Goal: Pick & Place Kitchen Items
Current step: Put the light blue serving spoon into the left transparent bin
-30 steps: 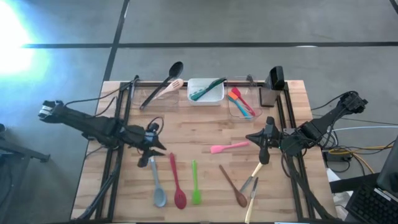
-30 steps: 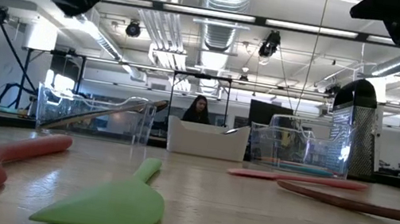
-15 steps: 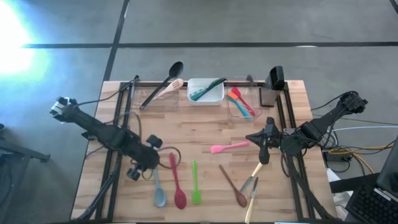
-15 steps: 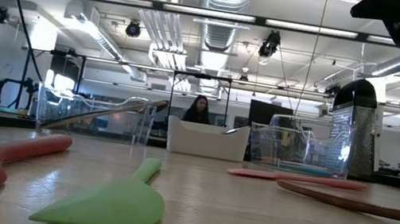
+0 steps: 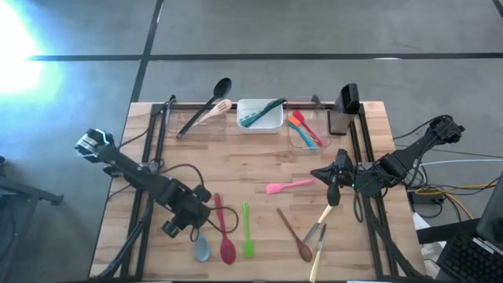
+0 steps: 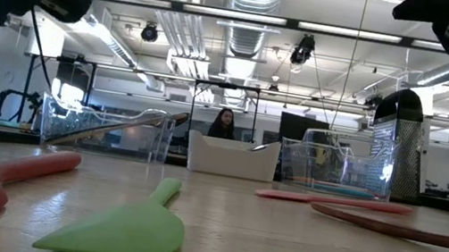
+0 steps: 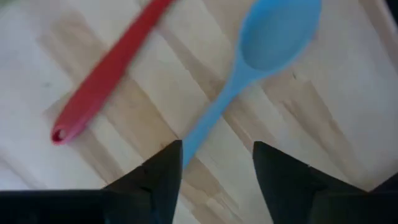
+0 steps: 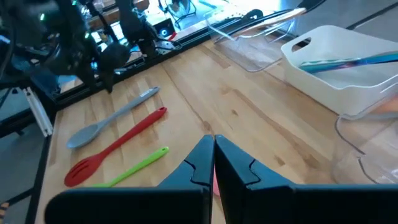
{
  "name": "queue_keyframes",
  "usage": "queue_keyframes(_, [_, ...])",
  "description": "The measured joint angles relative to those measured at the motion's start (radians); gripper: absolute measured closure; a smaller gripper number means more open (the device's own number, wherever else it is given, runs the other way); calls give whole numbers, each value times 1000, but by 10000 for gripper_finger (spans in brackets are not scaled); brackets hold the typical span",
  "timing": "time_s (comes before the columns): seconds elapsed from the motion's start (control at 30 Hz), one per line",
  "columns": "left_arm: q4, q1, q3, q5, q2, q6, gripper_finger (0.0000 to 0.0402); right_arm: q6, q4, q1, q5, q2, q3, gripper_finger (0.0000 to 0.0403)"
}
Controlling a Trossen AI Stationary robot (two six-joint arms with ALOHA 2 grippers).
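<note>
Left claw (image 7: 216,163) open over grey spoon (image 5: 201,242) | red spoon (image 5: 223,232) beside | contact unclear

The right gripper (image 8: 213,163), fingers pressed together, is hovering over the wooden table (image 8: 249,118), facing a grey spoon (image 8: 112,117), red slotted spoon (image 8: 115,147) and green spatula (image 8: 134,165).

Wooden table (image 5: 259,169): far edge has clear tub (image 5: 192,122) left, white tub (image 5: 260,115) mid, 2nd clear tub (image 5: 302,132) right. Near side L to R: grey spoon (image 5: 200,240), red spoon (image 5: 224,232), green spatula (image 5: 247,232), wooden spoon (image 5: 295,234), cream-handled cutlery (image 5: 318,236). Pink spatula (image 5: 289,185) lies mid-table.
</note>
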Motion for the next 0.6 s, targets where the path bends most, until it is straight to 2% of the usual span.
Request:
queue_keyframes(0.23, [24,-34,-24,-17,95,116,186,0,1,1,13,0,0,394])
queue_keyframes(0.47, [71,-54,-48,-55,179,202,192,-2,1,1,14,0,0,394])
queue_keyframes(0.6, [157,-59,-73,-67,199,236,198,-3,1,1,14,0,0,394])
